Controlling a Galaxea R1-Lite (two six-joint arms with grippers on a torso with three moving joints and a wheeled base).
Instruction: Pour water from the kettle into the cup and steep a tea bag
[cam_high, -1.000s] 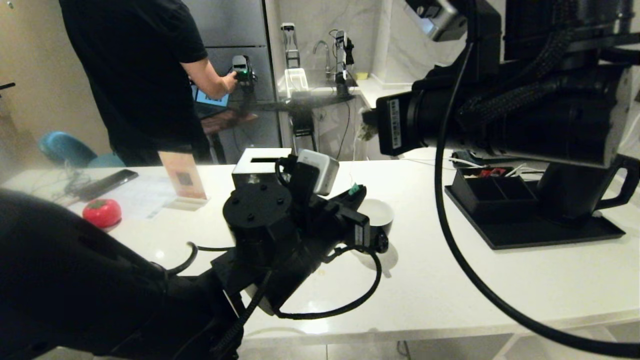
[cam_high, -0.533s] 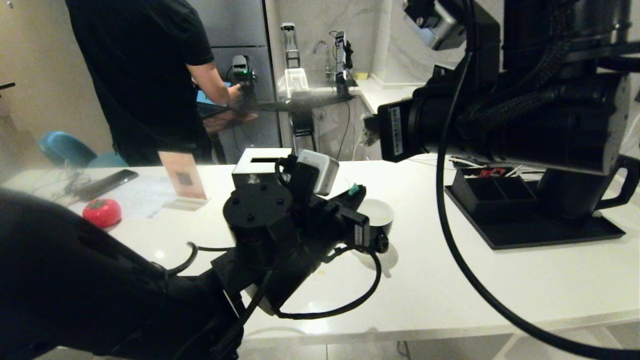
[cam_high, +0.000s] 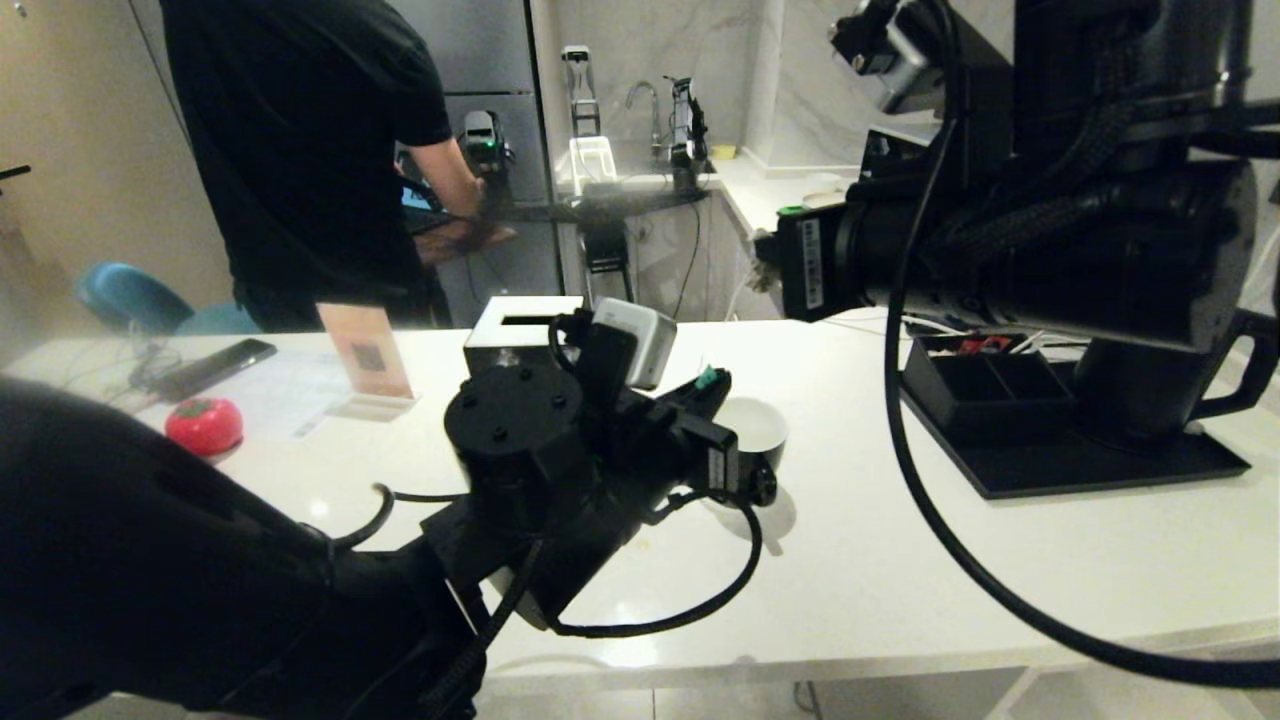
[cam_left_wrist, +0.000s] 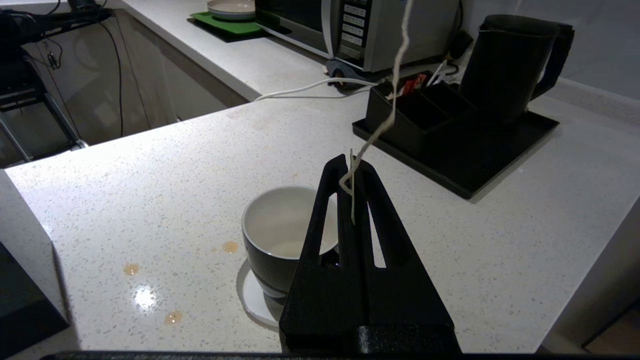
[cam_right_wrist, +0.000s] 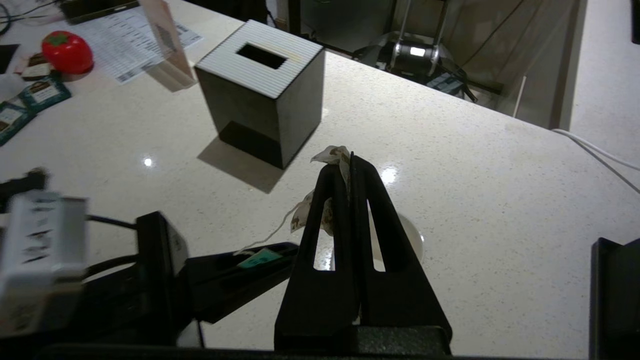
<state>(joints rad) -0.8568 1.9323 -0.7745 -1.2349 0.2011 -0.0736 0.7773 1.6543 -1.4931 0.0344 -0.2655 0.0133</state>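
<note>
Pinching string (cam_left_wrist: 385, 120), left gripper (cam_left_wrist: 351, 165) above cup (cam_left_wrist: 280, 235), right gripper (cam_right_wrist: 350, 162) clamping tea bag (cam_right_wrist: 320, 207) (both raised)

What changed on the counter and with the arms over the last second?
The right arm has shifted slightly rightward in the head view; the person behind edged right too. The left gripper stays shut on the string by the cup; the kettle stays put.

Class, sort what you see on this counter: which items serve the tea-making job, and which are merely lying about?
Belonging to the job:
kettle
cup
tea bag, pinched in the right gripper
tea bag string, pinched in the left gripper

Lying about:
tissue box
red tomato-shaped object
phone
microwave
</note>
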